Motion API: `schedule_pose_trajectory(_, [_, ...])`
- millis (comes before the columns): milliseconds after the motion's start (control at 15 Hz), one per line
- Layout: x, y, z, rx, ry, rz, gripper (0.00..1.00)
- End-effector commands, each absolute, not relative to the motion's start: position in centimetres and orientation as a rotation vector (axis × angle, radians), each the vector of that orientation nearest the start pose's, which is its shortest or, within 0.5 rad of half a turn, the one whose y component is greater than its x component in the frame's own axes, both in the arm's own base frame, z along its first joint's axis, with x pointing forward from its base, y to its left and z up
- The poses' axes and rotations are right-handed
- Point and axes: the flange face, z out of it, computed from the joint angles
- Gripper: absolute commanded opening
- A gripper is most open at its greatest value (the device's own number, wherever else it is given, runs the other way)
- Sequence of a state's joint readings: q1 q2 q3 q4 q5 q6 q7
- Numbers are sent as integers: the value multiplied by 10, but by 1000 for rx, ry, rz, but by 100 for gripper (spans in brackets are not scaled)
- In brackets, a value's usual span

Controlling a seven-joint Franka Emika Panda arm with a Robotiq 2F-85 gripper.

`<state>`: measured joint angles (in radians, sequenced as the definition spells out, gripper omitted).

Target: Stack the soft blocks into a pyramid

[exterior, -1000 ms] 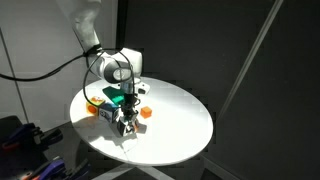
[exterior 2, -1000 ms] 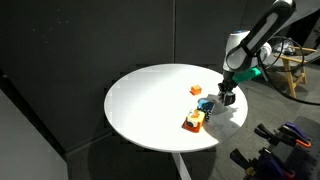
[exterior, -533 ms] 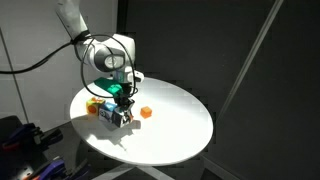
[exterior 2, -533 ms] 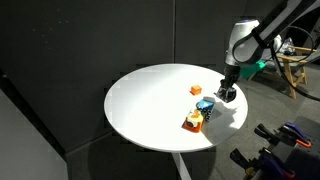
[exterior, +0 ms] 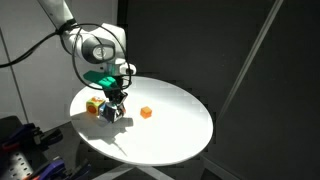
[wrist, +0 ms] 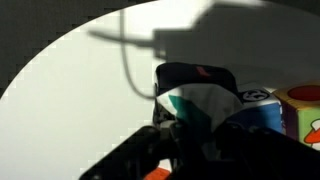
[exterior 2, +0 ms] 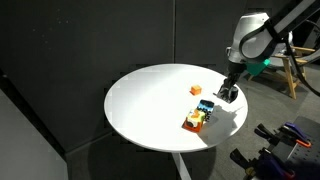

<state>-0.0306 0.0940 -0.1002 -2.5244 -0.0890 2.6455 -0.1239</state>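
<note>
Wrist view: fingers (wrist: pixel 166 140) grip the white-and-teal block (wrist: pixel 195 105), carrying it; blue block (wrist: pixel 262 110) and red block (wrist: pixel 302 112) sit at three o'clock; next, probably centre it over that pair

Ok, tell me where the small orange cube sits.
In an exterior view the small orange cube sits alone on the white table, right of the soft blocks below the tool.
</note>
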Motion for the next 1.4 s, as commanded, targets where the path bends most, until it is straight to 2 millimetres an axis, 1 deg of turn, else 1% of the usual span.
schedule_pose_trajectory(0, [447,-50,258,-3190,-194,-38,25])
schedule_pose_trajectory(267, [442,-39,262,-3185,-223,-48,23])
schedule_pose_trajectory(400, [443,-34,263,-3186,-229,-54,20])
schedule_pose_trajectory(467, [444,-30,263,-3186,-239,-56,15])
schedule_pose_trajectory(533, [446,-26,263,-3185,-249,-54,15])
schedule_pose_trajectory(667, [449,-17,263,-3181,-276,-55,16])
schedule_pose_trajectory(733, [450,-12,263,-3178,-292,-54,18])
schedule_pose_trajectory(1067, [460,17,261,-3175,-354,-63,17])
schedule_pose_trajectory(1333, [468,34,259,-3171,-388,-69,16])
